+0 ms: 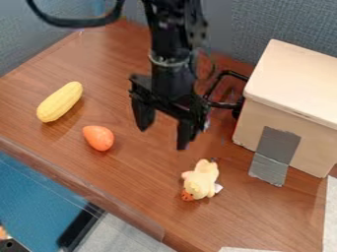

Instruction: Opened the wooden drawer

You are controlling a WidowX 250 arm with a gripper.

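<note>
White strip (pixel 247 249) nearest me, along worktop's (pixel 135 170) near edge. Wooden drawer (pixel 263 113) box sits by back right edge, gray tape (pixel 273 152) running down its side onto wood; can't tell if drawer's out, tbh. Black gripper (pixel 162 140) hangs mid-worktop, fingers wide apart, nothing between. Yellow corn (pixel 60 102) toward left corner, yellow plush (pixel 201 180) toward near edge, orange thing (pixel 99 138) by front left edge.

Tabletop (pixel 131 182): reddish-brown wood grain, soft shadows, sheen toward back. Grey-blue textured panels behind, one left (pixel 26 44), one right (pixel 270 24). Front edge (pixel 72 176) runs diagonally, rounded corner. Beyond it, lower left: blue surface (pixel 33 197), black strip (pixel 80 226), pale grey area (pixel 128 236). White strip (pixel 330 211), lower right.
</note>
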